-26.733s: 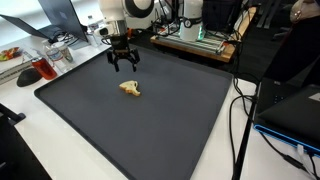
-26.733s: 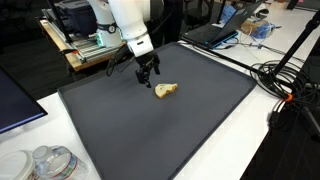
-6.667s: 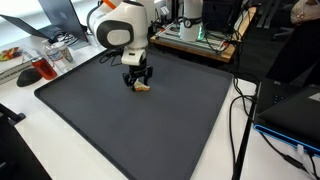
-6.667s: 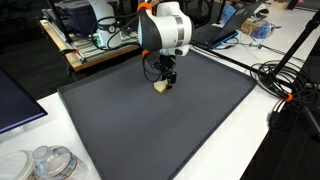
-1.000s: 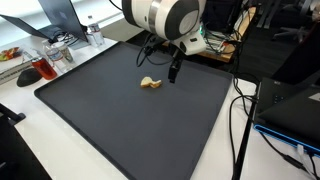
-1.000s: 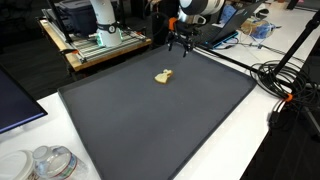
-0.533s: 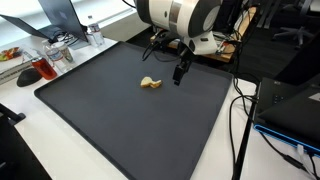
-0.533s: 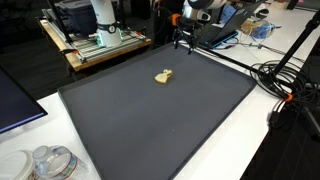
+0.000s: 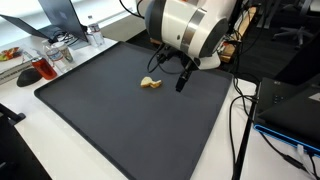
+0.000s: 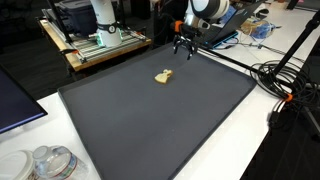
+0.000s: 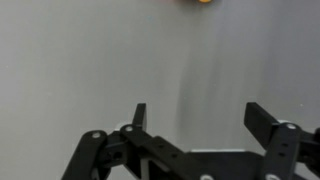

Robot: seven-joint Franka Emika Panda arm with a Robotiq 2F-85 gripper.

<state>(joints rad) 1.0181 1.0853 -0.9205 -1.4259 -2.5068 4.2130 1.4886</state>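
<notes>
Gripper (image 9: 181, 80) is off the tan lump (image 9: 150, 83) now. A few secs back I was right above it; since then I've sunk a little and swung off sideways, and I'm hanging near it, not touching, in both ext. views. The lump hasn't budged in the last sec and lies free on the dark worktop (image 9: 120, 130), toward the far edge. In the wrist view my fingers (image 11: 137, 115) are spread wide w/ nothing between. I'd say the handling's done and the lump's let go.
</notes>
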